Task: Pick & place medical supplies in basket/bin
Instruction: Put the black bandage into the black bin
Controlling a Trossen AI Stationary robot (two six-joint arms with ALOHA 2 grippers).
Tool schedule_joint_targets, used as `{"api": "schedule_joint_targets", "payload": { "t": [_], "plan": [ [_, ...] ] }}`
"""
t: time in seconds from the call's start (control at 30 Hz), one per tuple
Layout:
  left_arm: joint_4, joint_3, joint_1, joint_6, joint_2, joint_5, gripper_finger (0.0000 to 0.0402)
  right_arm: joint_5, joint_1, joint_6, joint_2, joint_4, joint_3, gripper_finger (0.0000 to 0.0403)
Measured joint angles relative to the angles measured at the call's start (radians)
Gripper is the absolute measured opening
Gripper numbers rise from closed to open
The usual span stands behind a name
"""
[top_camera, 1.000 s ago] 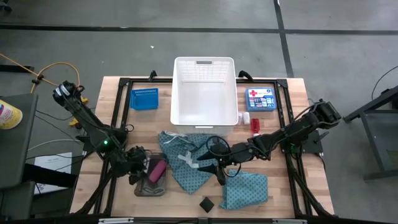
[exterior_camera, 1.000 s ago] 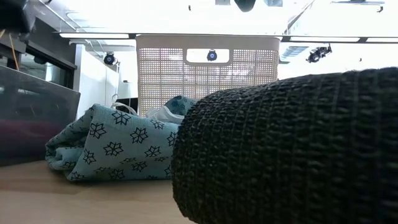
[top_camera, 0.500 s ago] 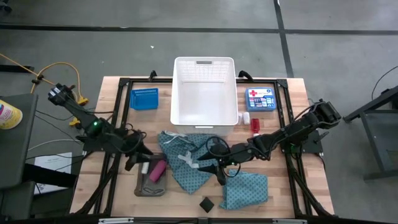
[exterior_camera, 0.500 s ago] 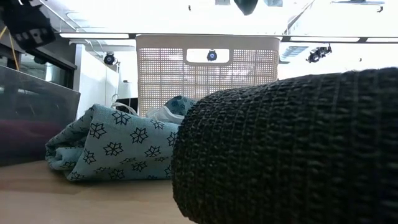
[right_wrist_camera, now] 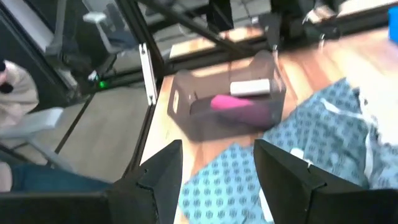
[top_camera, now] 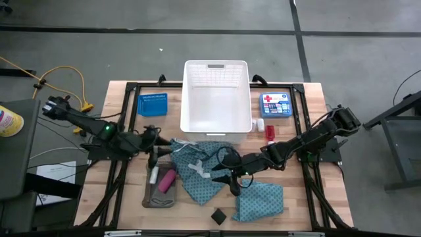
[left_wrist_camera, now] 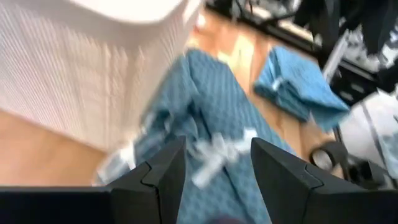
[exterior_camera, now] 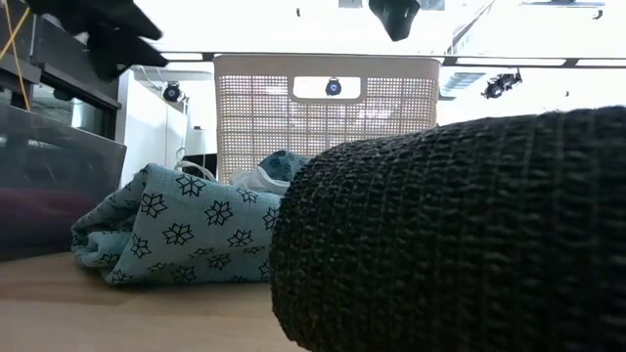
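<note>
My left gripper (top_camera: 160, 150) hangs open above the far end of the grey tray (top_camera: 147, 197), pointing at the larger teal dotted cloth (top_camera: 197, 172). Its wrist view shows that cloth's white ties (left_wrist_camera: 214, 149) between its open fingers (left_wrist_camera: 217, 146). The pink cylinder (top_camera: 166, 180) and the small white tube (top_camera: 153, 175) lie in the tray. My right gripper (top_camera: 223, 176) is open over the same cloth's right part, facing the tray (right_wrist_camera: 186, 118). The second cloth (top_camera: 260, 201) and the black block (top_camera: 219, 214) lie near the table's near edge.
The large white basket (top_camera: 216, 99) stands at the far middle, with the small blue basket (top_camera: 152, 104) to its left. The blue red-cross box (top_camera: 276, 104) and red-and-white pieces (top_camera: 266, 128) are to its right. In the low view the black block (exterior_camera: 450, 235) fills the foreground.
My left gripper has risen from the tray's left side and moved toward the table's far edge and right, toward the larger cloth. The white tube now shows lying in the tray beside the pink cylinder. My right arm has kept still.
</note>
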Motion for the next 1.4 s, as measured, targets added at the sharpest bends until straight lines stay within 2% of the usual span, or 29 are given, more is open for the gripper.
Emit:
{"api": "schedule_joint_targets", "payload": {
  "t": [0.37,0.63,0.93,1.13,1.4],
  "plan": [
    [0.111,0.000,0.228,0.236,0.000,0.038,0.0175,-0.037,0.000,0.043,0.000,-0.044,0.000,0.0185],
    [0.110,0.000,0.337,0.256,0.000,0.084,0.0175,-0.032,-0.011,0.047,0.000,-0.172,0.000,0.0185],
    [0.106,0.000,0.375,0.258,0.000,0.084,0.0175,-0.026,-0.045,0.187,0.000,-0.380,0.000,0.0185],
    [0.106,0.000,0.376,0.323,0.000,0.084,0.0175,-0.031,-0.058,0.301,0.000,-0.545,0.000,0.0185],
    [0.106,0.000,0.376,0.334,0.000,0.083,0.0175,-0.087,-0.047,0.371,0.000,-0.665,0.000,0.0185]
  ]
}}
